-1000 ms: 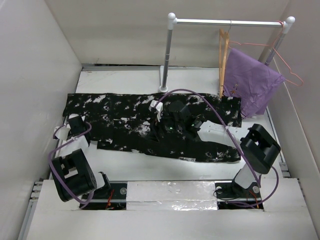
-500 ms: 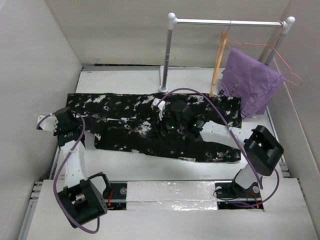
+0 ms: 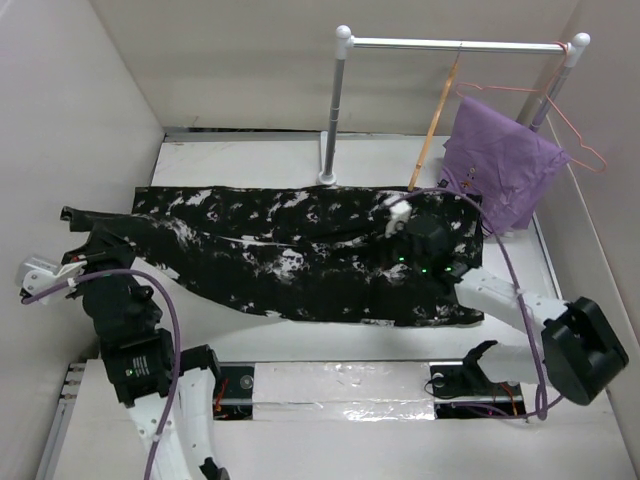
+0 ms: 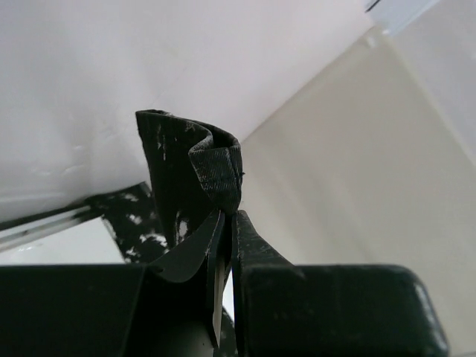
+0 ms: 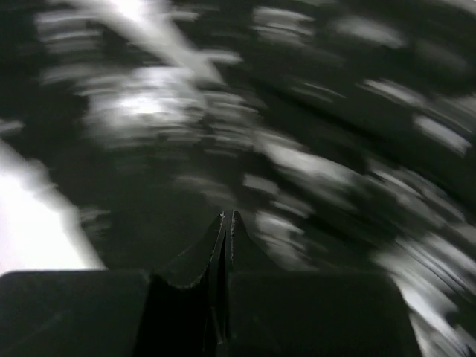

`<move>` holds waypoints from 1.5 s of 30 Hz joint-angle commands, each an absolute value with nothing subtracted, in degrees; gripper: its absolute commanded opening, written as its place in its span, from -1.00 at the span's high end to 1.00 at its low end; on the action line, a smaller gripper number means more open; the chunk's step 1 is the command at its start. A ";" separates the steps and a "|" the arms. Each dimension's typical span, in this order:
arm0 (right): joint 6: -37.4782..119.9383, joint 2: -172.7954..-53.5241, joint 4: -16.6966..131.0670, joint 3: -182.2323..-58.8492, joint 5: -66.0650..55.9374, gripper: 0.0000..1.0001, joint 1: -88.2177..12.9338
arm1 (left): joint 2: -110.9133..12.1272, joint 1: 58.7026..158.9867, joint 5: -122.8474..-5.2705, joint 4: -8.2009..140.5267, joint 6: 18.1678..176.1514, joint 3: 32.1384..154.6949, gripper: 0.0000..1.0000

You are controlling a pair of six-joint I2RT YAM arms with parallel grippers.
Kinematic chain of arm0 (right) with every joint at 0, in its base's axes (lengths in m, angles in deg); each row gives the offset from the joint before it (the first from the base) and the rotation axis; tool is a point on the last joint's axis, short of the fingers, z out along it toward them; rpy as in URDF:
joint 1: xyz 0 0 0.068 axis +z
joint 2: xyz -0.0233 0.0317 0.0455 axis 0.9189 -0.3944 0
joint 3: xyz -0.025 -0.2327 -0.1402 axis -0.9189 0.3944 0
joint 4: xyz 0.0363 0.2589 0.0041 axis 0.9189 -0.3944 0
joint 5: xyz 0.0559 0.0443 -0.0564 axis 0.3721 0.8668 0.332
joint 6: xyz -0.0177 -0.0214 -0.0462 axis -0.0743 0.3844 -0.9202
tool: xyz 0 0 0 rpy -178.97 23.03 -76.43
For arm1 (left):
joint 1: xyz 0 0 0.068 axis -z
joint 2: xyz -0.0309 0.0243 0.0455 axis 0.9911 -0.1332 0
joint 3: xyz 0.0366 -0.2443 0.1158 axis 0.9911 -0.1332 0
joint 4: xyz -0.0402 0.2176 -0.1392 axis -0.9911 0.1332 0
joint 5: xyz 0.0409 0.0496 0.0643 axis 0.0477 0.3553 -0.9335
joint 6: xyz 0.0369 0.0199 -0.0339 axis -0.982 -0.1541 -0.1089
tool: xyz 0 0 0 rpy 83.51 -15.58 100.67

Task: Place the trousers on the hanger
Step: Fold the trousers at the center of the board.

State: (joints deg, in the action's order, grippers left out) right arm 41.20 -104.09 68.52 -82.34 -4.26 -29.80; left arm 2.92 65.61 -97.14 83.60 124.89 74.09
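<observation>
1. My left tool (image 3: 78,235) is clamped on the trousers (image 3: 300,255). In the left wrist view its jaws press together on a bunched fold of black, white-flecked cloth.
2. That gripped end is lifted off the tabletop (image 3: 250,160) at its left edge, up beside the left wall (image 3: 80,120). From there the cloth runs down and to the right into the rest of the garment.
3. The rest of the trousers lie spread across the middle of the tabletop, reaching from the left edge nearly to the right edge. They are closer to the near edge on the right-hand side.
4. My right tool (image 3: 405,245) is over the right-hand part of the trousers, pointing down at the cloth. Its jaws are together, tip against tip.
5. The right wrist view is smeared with blur. I see only speckled cloth beneath the tips, and I cannot tell whether any of it is caught between them.
6. The hanger (image 3: 430,125) hangs by its hook from the rail (image 3: 450,44) near the far right corner. It is seen edge-on and slanted, with its lower end swung left and close to the far edge of the trousers. I cannot tell whether it touches them.
7. Just right of it on the same rail, a purple cloth (image 3: 500,160) drapes over a pink wire hanger (image 3: 575,135).
</observation>
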 commanded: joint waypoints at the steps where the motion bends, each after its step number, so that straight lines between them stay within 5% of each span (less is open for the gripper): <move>1: 46.62 -99.15 68.59 -75.78 -7.03 0.95 -39.40 | 2.90 68.36 -99.65 84.35 120.66 80.37 1.00; 4: 49.27 -93.53 69.29 -69.19 -4.09 0.69 -49.43 | 3.16 72.67 -104.83 85.40 118.37 85.65 1.00; 9: 47.60 -86.93 62.36 -68.55 -17.08 0.34 -58.83 | 5.79 80.74 -109.06 81.99 109.94 88.57 1.00; 14: 47.42 -97.36 63.14 -72.49 -6.95 0.35 -68.17 | 9.57 85.24 -102.48 80.39 107.20 84.80 1.00; 20: 50.84 -109.92 65.25 -78.91 -5.33 0.42 -62.47 | 15.02 89.98 -95.88 81.71 108.52 78.91 1.00; 34: 57.35 -133.66 66.56 -96.58 -1.72 0.42 -51.58 | 22.67 97.11 -101.41 80.93 106.50 73.81 1.00; 41: 56.93 -137.03 71.23 -103.52 1.45 0.38 -48.58 | 25.22 98.86 -101.41 78.91 106.06 71.26 1.00; 45: 54.63 -127.66 66.49 -102.66 -4.34 0.16 -49.62 | 25.83 99.40 -100.97 77.76 106.06 68.45 1.00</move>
